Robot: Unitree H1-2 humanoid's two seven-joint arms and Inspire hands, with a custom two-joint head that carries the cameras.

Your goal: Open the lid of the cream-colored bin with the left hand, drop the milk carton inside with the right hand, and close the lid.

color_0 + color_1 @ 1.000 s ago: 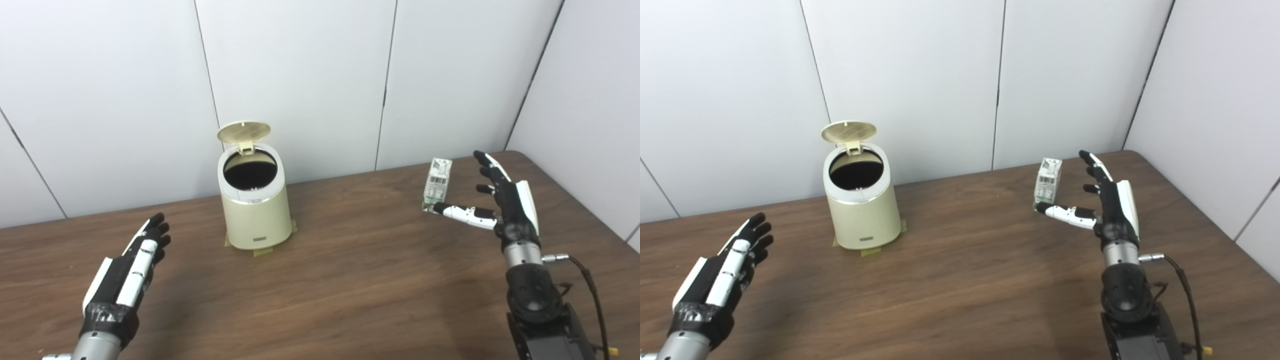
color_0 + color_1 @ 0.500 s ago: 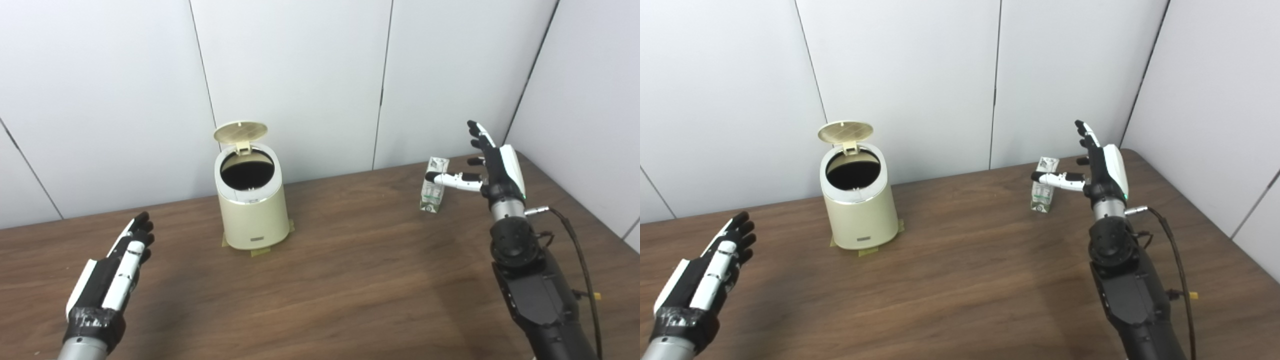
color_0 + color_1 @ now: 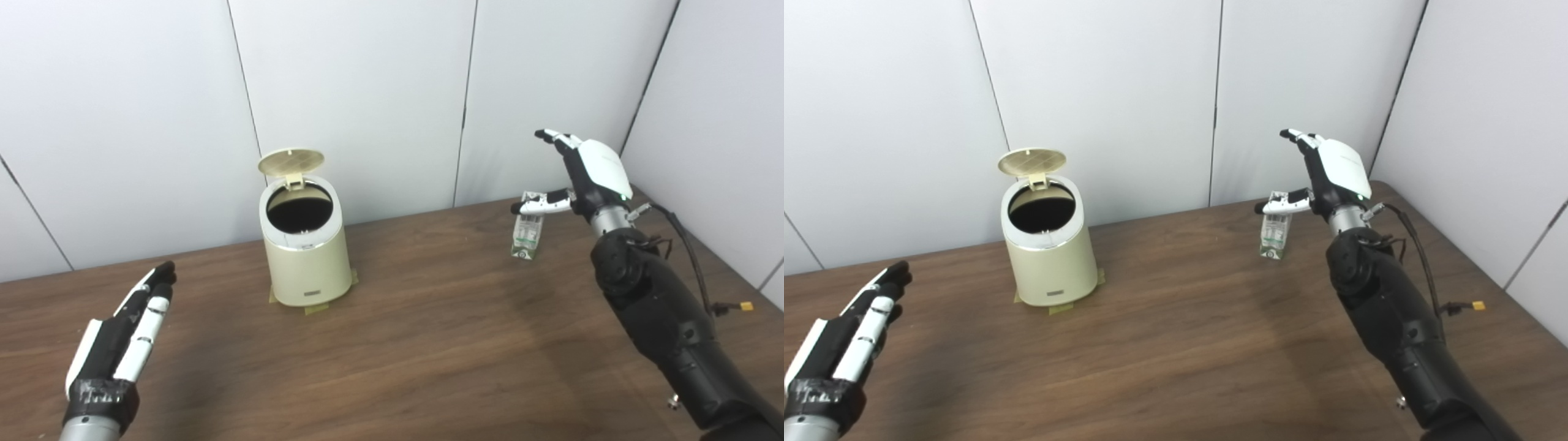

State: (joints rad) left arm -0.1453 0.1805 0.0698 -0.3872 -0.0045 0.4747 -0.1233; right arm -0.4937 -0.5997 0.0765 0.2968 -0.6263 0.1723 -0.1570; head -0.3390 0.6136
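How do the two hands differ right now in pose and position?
The right hand is raised at the milk carton, thumb across its top; the left hand hovers about as high, far from the open cream-colored bin. The right hand's fingers spread; the left's lie straight together. Both hold nothing.

I count one cream-colored bin [image 3: 304,251] on my table [image 3: 429,343], sitting at about eleven o'clock from the table's middle, and it carries one lid [image 3: 291,162], hinged up. There is one milk carton [image 3: 527,236], at roughly two o'clock. Under the bin I make out tape tabs [image 3: 316,309]; two show clearly at the front and one more at the right edge, so three that I can see. I have two hands in view: one left hand [image 3: 122,331] at eight o'clock and one right hand [image 3: 588,174] at two o'clock.
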